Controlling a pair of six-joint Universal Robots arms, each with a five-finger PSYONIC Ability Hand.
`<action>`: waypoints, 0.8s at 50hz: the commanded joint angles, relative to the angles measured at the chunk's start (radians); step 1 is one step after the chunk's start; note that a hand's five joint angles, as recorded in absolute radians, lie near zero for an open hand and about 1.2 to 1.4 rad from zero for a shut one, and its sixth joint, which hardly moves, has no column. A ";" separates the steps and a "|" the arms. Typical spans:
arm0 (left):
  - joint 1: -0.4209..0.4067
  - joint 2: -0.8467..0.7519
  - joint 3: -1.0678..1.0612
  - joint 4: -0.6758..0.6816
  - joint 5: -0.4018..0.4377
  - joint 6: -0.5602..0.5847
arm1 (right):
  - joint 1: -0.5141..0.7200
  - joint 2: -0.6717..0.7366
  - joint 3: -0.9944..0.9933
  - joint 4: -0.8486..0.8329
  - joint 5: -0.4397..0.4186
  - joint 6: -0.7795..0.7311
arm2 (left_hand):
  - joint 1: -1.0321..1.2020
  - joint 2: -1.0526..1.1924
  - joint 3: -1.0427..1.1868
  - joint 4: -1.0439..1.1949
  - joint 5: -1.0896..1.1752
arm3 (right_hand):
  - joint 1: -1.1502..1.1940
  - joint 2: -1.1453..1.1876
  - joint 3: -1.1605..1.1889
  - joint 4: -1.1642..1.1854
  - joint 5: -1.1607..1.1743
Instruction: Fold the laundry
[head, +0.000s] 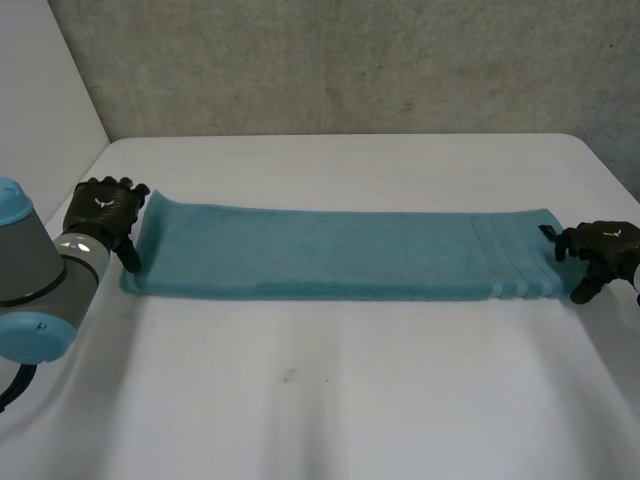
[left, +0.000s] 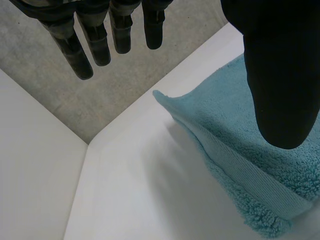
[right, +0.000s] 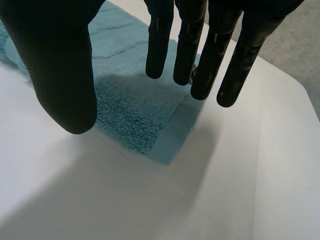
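Note:
A teal towel, folded into a long narrow strip, lies flat across the white table. My left hand is at the strip's left end, open. In its wrist view its fingers hang straight beyond the towel's end, with the thumb over the cloth. My right hand is at the right end, by the ribbed border. There its fingers and thumb are straight and spread just above the towel's corner, holding nothing.
A grey wall runs behind the table's far edge. The table's left and right edges lie close to each hand. Bare tabletop stretches in front of the towel.

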 joint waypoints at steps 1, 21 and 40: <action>-0.002 0.004 -0.006 -0.001 0.000 -0.001 | -0.004 0.011 -0.013 -0.009 0.003 -0.002 | 0.001 -0.003 -0.014 -0.006 -0.015 | 0.501 0.412 0.412 0.414 0.437; -0.003 0.024 -0.028 -0.001 0.002 -0.001 | -0.015 0.063 -0.054 -0.015 0.012 -0.004 | 0.001 -0.003 -0.014 -0.006 -0.015 | 0.308 0.219 0.219 0.221 0.244; -0.005 0.027 -0.029 -0.001 0.002 -0.001 | -0.013 0.063 -0.046 -0.032 0.012 -0.004 | 0.004 0.000 -0.011 -0.003 -0.012 | 0.457 0.367 0.367 0.369 0.393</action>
